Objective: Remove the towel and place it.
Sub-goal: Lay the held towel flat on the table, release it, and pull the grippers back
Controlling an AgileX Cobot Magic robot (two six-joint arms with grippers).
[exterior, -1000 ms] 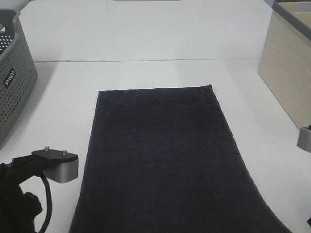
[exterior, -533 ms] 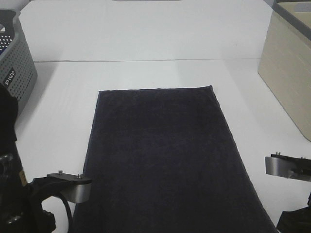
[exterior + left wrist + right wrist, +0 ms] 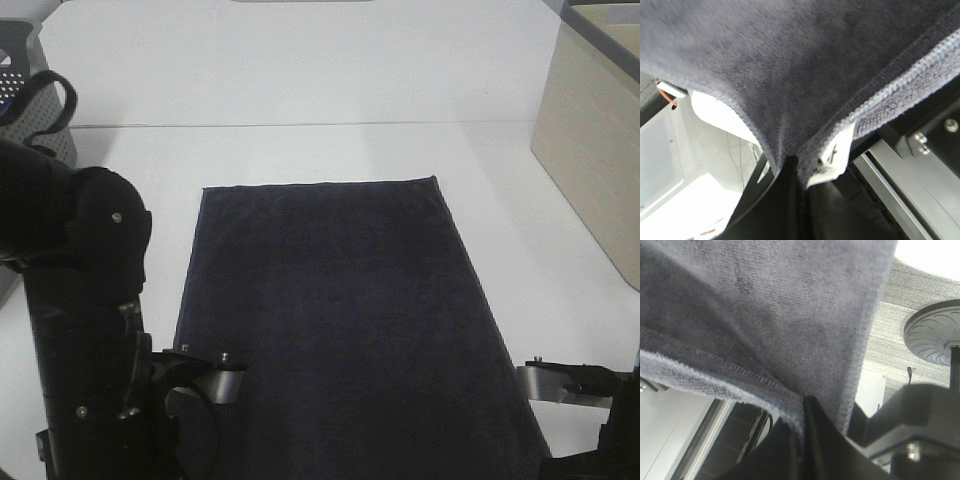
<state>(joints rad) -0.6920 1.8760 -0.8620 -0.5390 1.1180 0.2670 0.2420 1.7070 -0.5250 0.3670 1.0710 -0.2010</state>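
Observation:
The dark navy towel (image 3: 335, 310) lies flat and lengthwise on the white table (image 3: 300, 70), its near end running off the bottom of the exterior high view. In the left wrist view my left gripper (image 3: 797, 167) is shut on a towel corner (image 3: 790, 75) beside a small white label (image 3: 832, 155). In the right wrist view my right gripper (image 3: 802, 410) is shut on another hemmed towel corner (image 3: 765, 315). In the exterior high view the left arm (image 3: 85, 330) stands at the towel's near left and the right arm (image 3: 585, 410) at its near right; the fingertips are hidden there.
A grey perforated basket (image 3: 25, 120) stands at the far left, partly behind the left arm. A tall beige box (image 3: 595, 140) stands at the right edge. Through the wrist views, metal framing and floor show below the table edge.
The left arm has lowered and swung in toward the towel's near left corner, now covering much of the basket. The right arm has shifted left toward the near right corner. The towel's far edge has not moved.

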